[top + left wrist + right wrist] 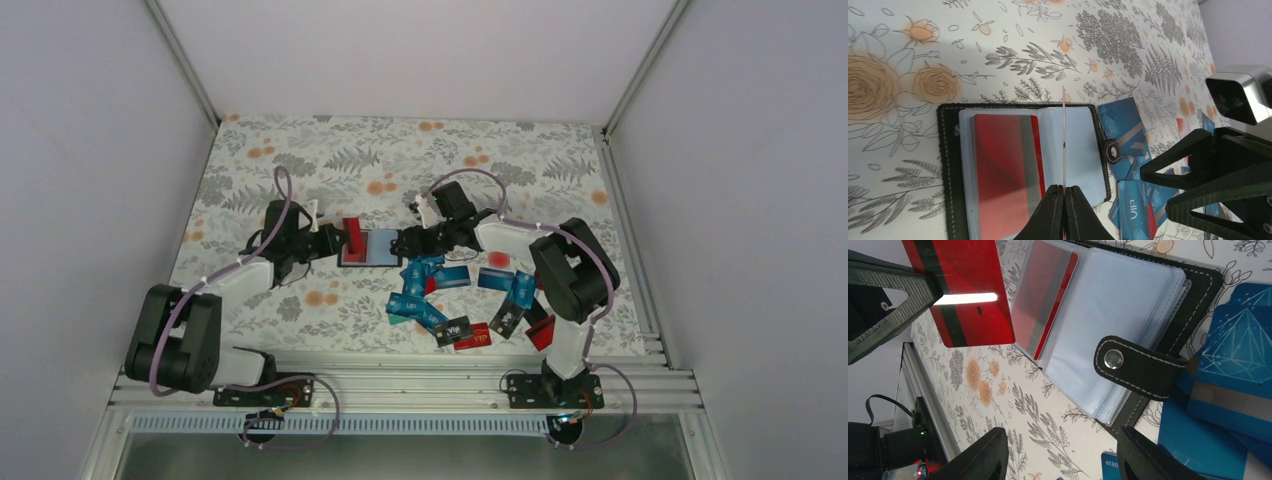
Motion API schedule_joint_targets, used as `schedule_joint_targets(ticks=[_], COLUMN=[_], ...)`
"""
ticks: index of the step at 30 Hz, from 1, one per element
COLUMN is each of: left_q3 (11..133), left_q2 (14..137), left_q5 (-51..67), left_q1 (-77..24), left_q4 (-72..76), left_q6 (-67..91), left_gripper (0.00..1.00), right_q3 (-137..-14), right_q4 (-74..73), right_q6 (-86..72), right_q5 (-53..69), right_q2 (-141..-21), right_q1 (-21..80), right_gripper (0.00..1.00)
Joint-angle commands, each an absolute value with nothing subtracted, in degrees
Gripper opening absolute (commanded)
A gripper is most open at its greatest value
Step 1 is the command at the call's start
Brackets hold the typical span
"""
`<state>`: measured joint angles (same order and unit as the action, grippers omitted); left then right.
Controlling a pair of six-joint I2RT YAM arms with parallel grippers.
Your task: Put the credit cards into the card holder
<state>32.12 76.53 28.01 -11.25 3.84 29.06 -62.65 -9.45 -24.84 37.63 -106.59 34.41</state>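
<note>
The black card holder [347, 262] lies open on the floral cloth, grey-blue sleeves up, with one red card [1003, 170] in a left sleeve. My left gripper [1064, 192] is shut on another red card [1064, 140], held on edge above the holder's left part; the right wrist view shows its red face [973, 270]. My right gripper [1063, 440] is open and empty, just beside the holder's right edge and its snap strap [1138, 367]. Several loose credit cards [450, 300], mostly blue, lie in a heap right of the holder.
Blue cards [1238, 355] lie against and partly under the holder's right edge. More blue, black and red cards [510, 320] spread toward the right arm's base. White walls and metal rails [400, 375] enclose the cloth.
</note>
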Motion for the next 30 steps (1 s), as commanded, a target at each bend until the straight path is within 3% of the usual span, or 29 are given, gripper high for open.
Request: schedule_joint_targets(ticks=[1, 30], left_q3=[31.81, 32.36], left_q2=[79.91, 90.33], left_q5=[32.11, 34.34], left_q1=[-10.90, -10.92], left_q4=[13.13, 19.00], left_q6=[30.40, 30.79], left_gripper=[0.02, 0.02], right_q3=[-65.34, -64.51], right_q4=[-9.13, -7.21], right_q6=[-25.15, -25.48], right_q5=[36.81, 36.84], right_q2=[-108.19, -113.44], right_q1=[34.29, 34.08], right_gripper=[0.55, 0.51])
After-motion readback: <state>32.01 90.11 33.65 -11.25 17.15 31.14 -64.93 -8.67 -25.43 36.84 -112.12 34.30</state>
